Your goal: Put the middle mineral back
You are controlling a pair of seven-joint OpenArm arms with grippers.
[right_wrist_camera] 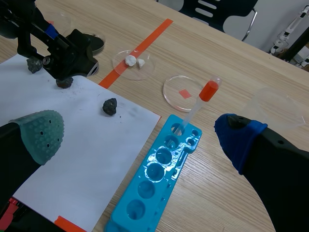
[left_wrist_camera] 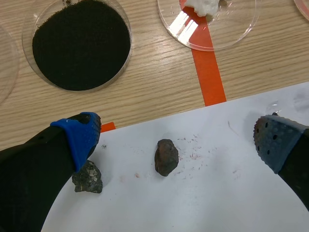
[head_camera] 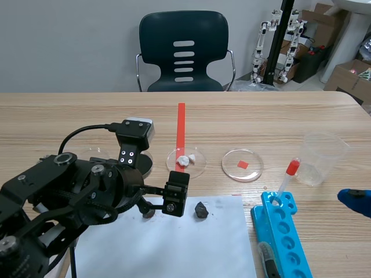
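Left jaws, released, straddle the middle mineral (left_wrist_camera: 166, 157); best descend centred, clear of the neighbouring rock (left_wrist_camera: 87, 177).

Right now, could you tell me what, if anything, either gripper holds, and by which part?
Nothing is held: the left gripper is open around the middle mineral, not touching it; the right gripper is open.

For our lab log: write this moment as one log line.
left gripper open over middle dark brown mineral lump on white paper sheet, no grip | right gripper open near blue plastic tube rack
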